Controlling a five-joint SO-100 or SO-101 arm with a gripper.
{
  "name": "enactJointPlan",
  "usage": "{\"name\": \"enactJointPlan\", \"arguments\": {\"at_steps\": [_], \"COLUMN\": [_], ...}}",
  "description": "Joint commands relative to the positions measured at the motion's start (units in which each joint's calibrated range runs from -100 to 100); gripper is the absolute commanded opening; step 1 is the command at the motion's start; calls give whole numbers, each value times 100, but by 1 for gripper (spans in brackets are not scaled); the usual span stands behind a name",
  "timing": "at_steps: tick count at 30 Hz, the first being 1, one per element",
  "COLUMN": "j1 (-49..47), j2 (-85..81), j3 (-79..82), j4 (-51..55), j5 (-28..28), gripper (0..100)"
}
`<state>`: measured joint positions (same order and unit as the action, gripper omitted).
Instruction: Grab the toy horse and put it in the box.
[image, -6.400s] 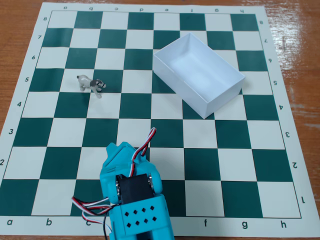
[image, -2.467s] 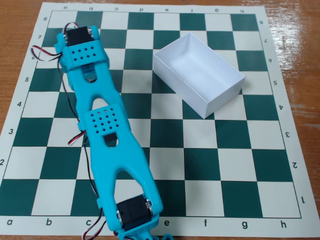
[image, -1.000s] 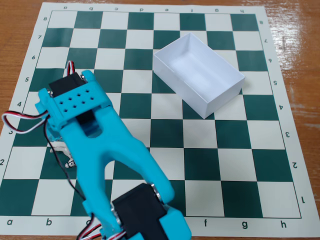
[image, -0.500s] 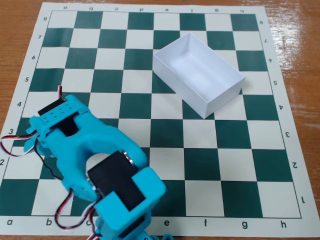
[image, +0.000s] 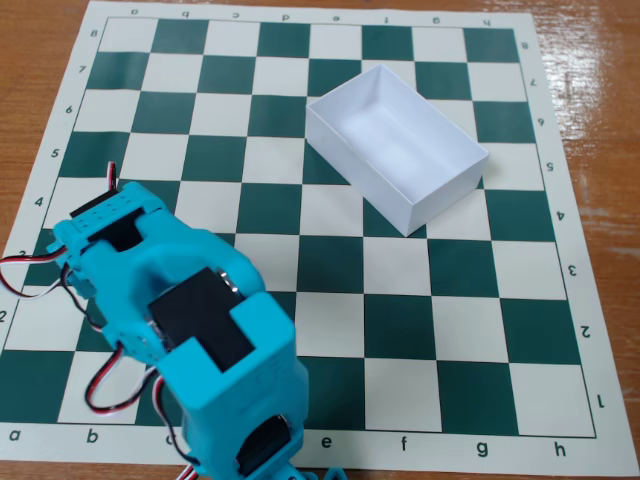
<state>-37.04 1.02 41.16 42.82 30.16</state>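
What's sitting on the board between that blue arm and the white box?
Nothing: in the fixed view only bare chessboard squares lie between the arm and the empty box.

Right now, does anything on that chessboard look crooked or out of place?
Only the white box: it sits askew, turned diagonally across the chessboard squares. It is upright and empty. The blue arm hides its own hand.
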Motion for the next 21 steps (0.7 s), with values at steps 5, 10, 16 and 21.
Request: {"name": "enactJointPlan", "arguments": {"at_steps": [5, 10, 16, 21], "j1": [333, 569, 1019, 2233], "j2": [-1049, -2306, -3323, -3562], "j3": [-215, -1153, -2054, -2427], "j4": [710, 2338, 3691, 4015], "j5": [49, 181, 493, 1021], "gripper": [0, 0, 0, 0]}}
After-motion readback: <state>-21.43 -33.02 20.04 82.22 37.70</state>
